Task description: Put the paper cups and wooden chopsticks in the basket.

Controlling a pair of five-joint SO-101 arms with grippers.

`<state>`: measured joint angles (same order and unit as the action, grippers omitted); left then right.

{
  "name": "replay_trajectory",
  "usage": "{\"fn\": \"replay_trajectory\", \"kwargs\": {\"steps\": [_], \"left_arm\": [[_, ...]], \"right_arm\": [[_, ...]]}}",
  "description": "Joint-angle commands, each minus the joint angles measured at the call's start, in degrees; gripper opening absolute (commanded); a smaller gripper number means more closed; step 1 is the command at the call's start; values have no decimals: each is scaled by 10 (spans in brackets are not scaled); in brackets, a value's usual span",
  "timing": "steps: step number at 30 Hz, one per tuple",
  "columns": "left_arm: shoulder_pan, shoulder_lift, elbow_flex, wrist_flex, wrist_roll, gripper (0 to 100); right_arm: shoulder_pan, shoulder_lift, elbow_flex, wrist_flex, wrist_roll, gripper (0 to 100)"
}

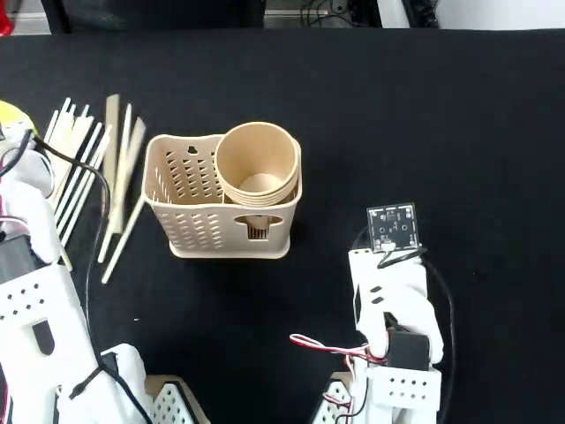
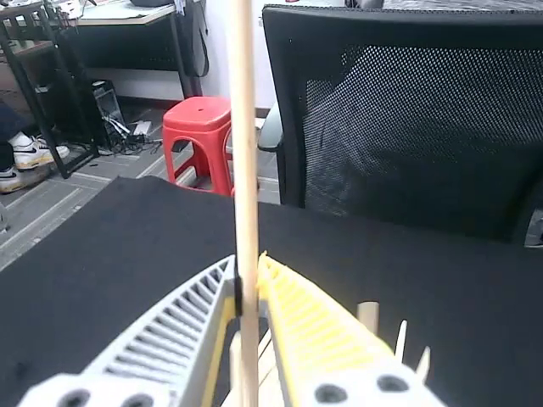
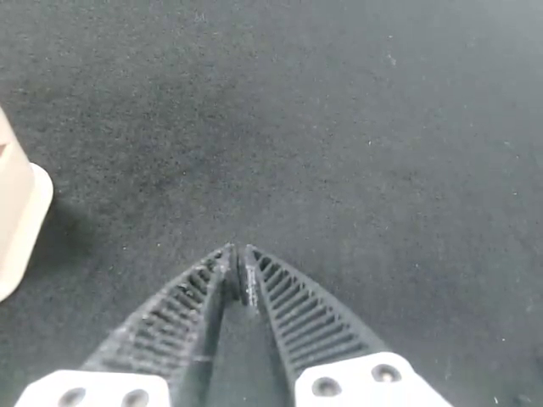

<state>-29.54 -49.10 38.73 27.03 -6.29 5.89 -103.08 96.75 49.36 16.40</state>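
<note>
Left claw point(image 2: 248, 284): clamped on one wooden chopstick, a grey finger on one side and a yellow finger on the other, at the far left of the bench point(image 1: 397, 115).
Held chopstick point(image 2: 244, 127): pale, smooth, straight wood; it stands upright between the fingers and runs up well past their tips.
Loose chopsticks point(image 1: 88, 177): a scattered pile of pale wooden sticks, some still joined in pairs, lying flat on the bench just left of the basket, mostly pointing away from the arms.
Basket point(image 1: 199, 234): beige plastic with perforated walls and two compartments, standing upright mid-bench.
Paper cups point(image 1: 256, 172): tan, nested into one stack, upright in the basket's right compartment, rims above the basket wall.
Right claw point(image 3: 237, 267): fingers pressed together with nothing between them, low over bare bench, right of the basket's corner point(image 3: 17, 220).
Behind the bench: a black mesh chair point(image 2: 407, 127) and a red stool point(image 2: 199, 136).
</note>
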Motion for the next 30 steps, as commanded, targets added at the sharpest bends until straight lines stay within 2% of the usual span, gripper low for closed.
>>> {"fn": "replay_trajectory", "kwargs": {"steps": [1,12,16,23,26,30], "left_arm": [[8,-16,-58,-8,7,28],[8,-25,-76,-8,100,28],[15,-84,-68,27,117,28],[102,-222,-58,57,137,28],[166,-227,-44,35,179,28],[250,-222,0,31,188,28]], "right_arm": [[5,-2,-1,-9,0,26],[5,-2,-1,-9,0,26],[5,-2,-1,-9,0,26],[5,-2,-1,-9,0,26],[6,-2,-1,-9,0,26],[6,-2,-1,-9,0,26]]}}
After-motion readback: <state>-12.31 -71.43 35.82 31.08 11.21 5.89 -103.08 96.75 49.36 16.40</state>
